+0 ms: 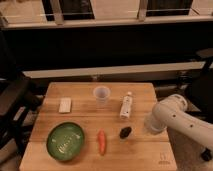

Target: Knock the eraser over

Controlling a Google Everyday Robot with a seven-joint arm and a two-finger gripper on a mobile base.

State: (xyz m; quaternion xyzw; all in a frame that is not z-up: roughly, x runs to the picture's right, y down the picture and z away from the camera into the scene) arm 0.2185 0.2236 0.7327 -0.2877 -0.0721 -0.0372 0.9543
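Note:
The eraser (125,132) is a small dark block on the wooden table (85,122), right of centre near the front. It sits just below the white bottle (126,106) and to the right of the carrot (101,142). My white arm (175,117) reaches in from the right. The gripper (148,125) is at the arm's left end, low over the table and a short way to the right of the eraser, apart from it.
A clear plastic cup (101,94) stands at the back centre. A pale flat rectangle (65,105) lies at the left. A green bowl (65,140) sits at the front left. Dark chairs stand on both sides of the table.

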